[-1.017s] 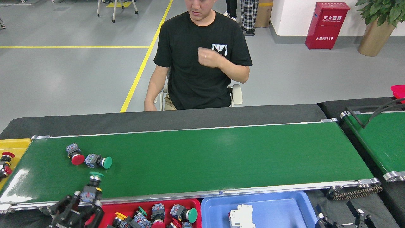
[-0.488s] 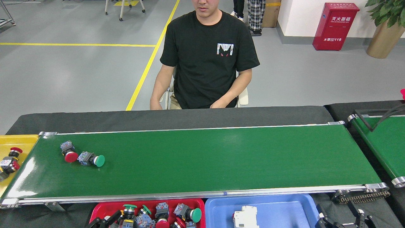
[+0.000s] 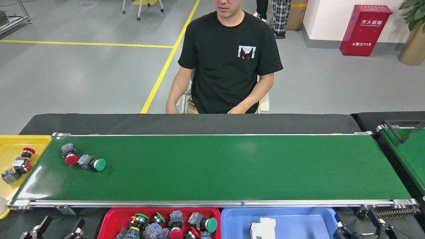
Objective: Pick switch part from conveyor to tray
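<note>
The conveyor [image 3: 232, 166] is a long glossy green belt across the middle of the head view. Two switch parts lie near its left end, one red-capped [image 3: 68, 155] and one green-capped [image 3: 91, 163], touching each other. The red tray [image 3: 108, 220] sits below the belt's near rail and holds several switch parts, among them an upright green-capped one [image 3: 139, 220]. My left gripper [image 3: 56, 230] hangs open and empty at the bottom left, left of the red tray. At the bottom right corner my right gripper [image 3: 362, 229] is open and holds nothing.
A blue tray [image 3: 239, 219] with a white part [image 3: 262, 229] stands right of the red one. A yellow tray [image 3: 13, 142] with switch parts sits past the belt's left end. A person [image 3: 229, 59] sits behind the conveyor. A second green belt [image 3: 405, 149] is at the right.
My left gripper carried a green-capped switch part from the belt's near edge to the red tray, let it go and moved left. The two parts on the belt drifted left. The person lowered a hand.
</note>
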